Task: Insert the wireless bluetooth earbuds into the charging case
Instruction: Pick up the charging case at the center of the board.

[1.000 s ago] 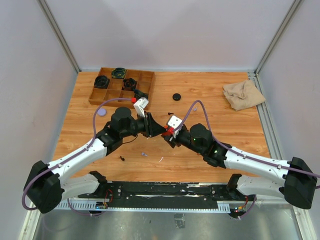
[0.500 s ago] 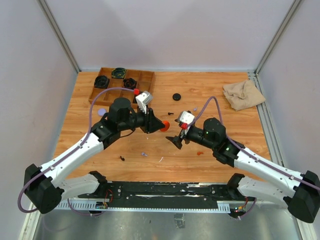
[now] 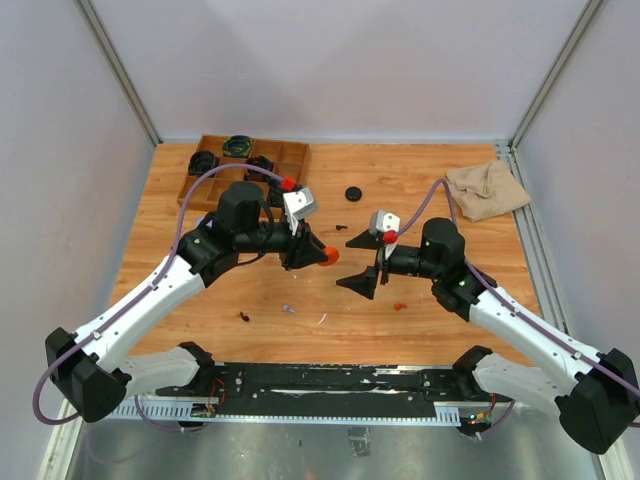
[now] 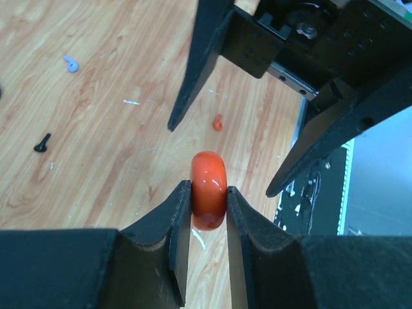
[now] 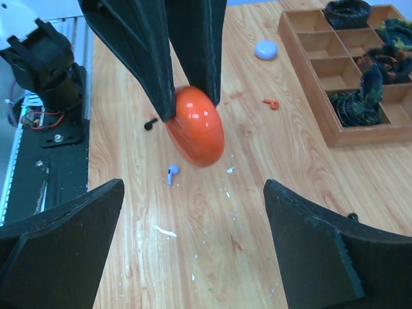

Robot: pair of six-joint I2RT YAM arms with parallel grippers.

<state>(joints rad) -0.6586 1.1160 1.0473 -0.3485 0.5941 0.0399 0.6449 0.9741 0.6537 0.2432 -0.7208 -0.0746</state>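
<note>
I am wearing white shells along my left arm (image 3: 135,308) and my right arm (image 3: 518,328), with rounded black housings bulging at every joint. A lavender cable (image 3: 200,180) is looping off each one. White camera blocks (image 3: 300,205) with red tips are riding on my wrists. My fingers (image 4: 174,225) are showing as matte black tapered wedges, paler grey along their inner edges.
</note>
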